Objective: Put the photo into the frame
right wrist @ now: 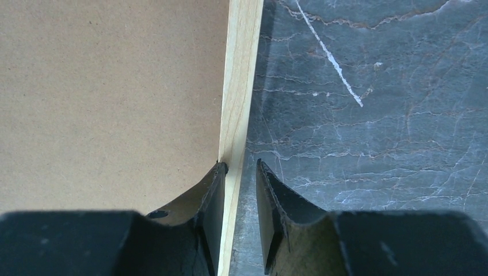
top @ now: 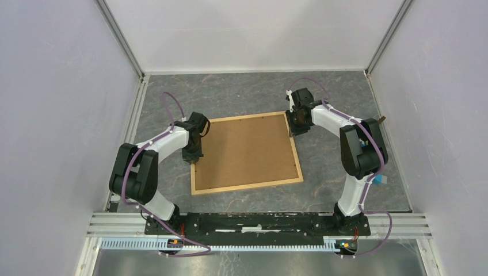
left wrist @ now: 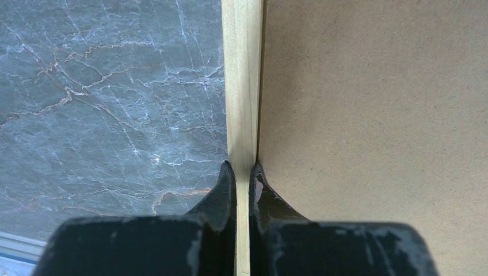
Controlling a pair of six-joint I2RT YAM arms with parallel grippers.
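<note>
Overhead feed up: the grey marbled worktop (top: 345,172) filled the floor of the cell. In the middle of it the frame (top: 247,185) lay flat, back side up, turned slightly askew. A plain brown backing board (top: 244,150) sat inside its pale wooden rails (no print showing on any of my feeds).

An arm stood on each side. On the left wrist view, the left fingers (left wrist: 221,195) were pinched tight on the frame's left rail, the wood running straight up between the tips. On the right wrist view, the right fingers (right wrist: 273,195) straddled the right rail near the far corner and stood narrowly apart. The inner one touched the rail's inner edge by the board, and the outer one stood clear of the wood over bare worktop.
</note>
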